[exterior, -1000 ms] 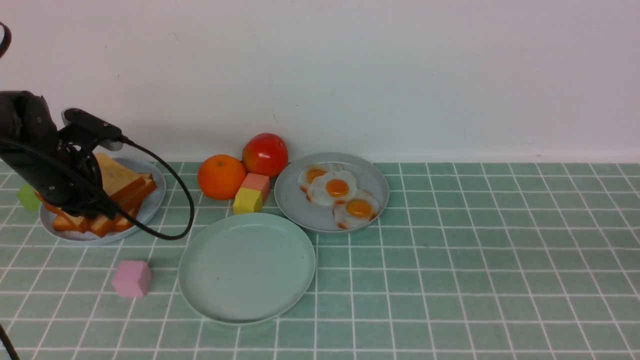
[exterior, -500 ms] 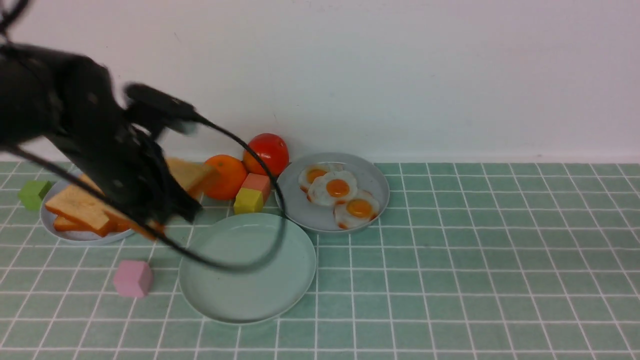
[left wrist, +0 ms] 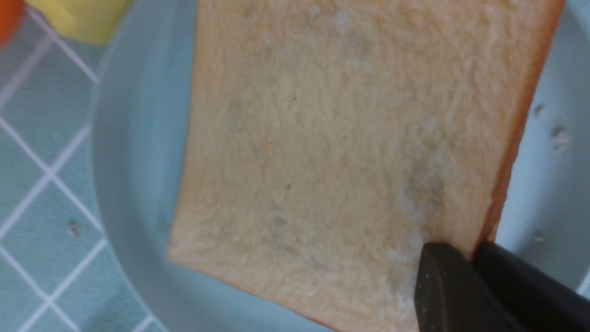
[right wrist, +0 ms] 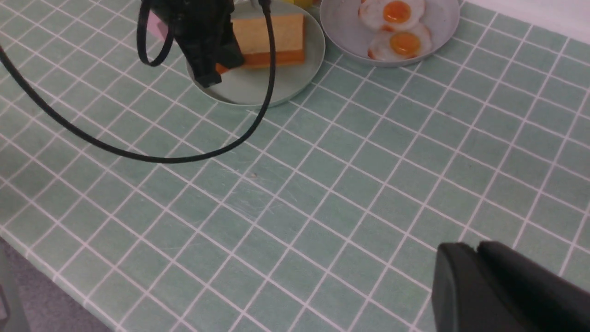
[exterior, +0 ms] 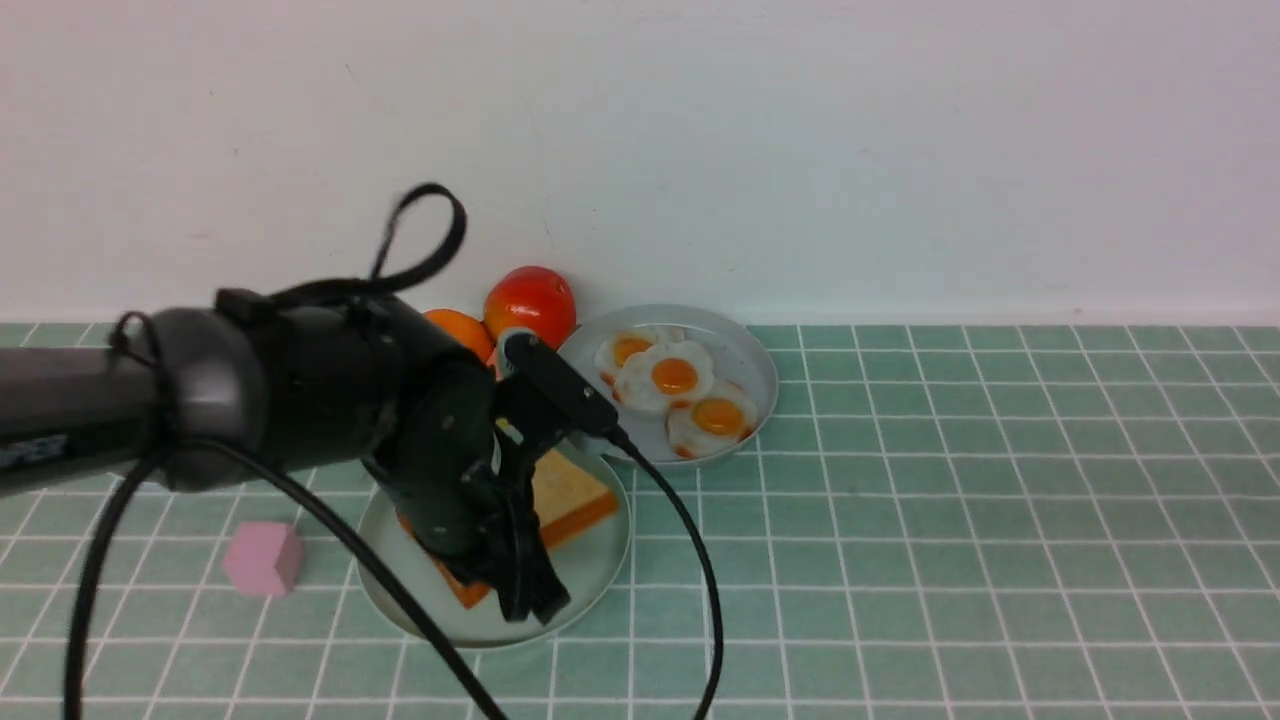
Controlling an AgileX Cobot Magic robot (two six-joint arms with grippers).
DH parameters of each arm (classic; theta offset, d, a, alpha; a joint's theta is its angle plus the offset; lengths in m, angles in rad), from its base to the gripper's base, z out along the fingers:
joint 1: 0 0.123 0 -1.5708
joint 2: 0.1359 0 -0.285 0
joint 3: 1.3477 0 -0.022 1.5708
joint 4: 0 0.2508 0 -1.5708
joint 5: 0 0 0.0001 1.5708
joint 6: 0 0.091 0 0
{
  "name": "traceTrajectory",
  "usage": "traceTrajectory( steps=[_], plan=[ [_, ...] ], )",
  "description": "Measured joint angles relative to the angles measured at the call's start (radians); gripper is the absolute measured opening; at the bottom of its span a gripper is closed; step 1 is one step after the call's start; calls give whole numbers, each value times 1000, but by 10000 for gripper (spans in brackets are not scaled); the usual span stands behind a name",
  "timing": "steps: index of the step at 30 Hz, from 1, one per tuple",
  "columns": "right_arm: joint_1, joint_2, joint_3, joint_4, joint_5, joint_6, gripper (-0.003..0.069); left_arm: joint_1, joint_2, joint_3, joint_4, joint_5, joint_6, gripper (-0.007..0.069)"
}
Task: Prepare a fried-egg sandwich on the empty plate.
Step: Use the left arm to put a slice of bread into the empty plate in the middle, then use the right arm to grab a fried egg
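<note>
On green-tiled bench (exterior: 950, 520), white grout, plain white wall (exterior: 900, 150) behind: left fingers (exterior: 530, 595) clamped on toast slice (exterior: 565, 490), tilted over mint plate (exterior: 590, 570). Right fingers (right wrist: 461, 286) only partly in view; cannot tell how far open. Marking on left arm (exterior: 100, 410) too blurred to read.
</note>
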Motion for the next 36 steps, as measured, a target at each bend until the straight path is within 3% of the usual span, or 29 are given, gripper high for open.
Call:
traceTrajectory(
  steps=[1,8,11,14,16,17,18,20,25,32,36],
  plan=[
    [0,0,0,0,0,0,94,0,1,0,0,0,0,63],
    [0,12,0,0,-124,0,301,0,-17,0,-90,7,-4,348],
    [0,73,-1,69,-151,-7,323,0,-89,0,-131,18,-14,395],
    [0,179,-1,140,-170,-49,308,0,-210,1,-162,30,-59,332],
    [0,303,-3,186,-214,-95,270,0,-360,2,-170,45,-115,188],
    [0,314,-4,188,-218,-95,267,0,-360,3,-170,46,-115,174],
    [0,384,-15,199,-247,-110,239,0,-455,11,-174,48,-136,76],
    [0,508,-49,208,-274,-120,202,0,-579,45,-182,48,-173,-6],
    [0,827,-216,215,-282,-129,165,0,-936,235,-208,43,-235,-13],
    [0,1167,-464,251,-295,-165,174,0,-1339,528,-178,-15,-333,-13],
    [0,1274,-569,286,-300,-181,195,0,-1444,619,-155,-61,-399,-13]
  ],
)
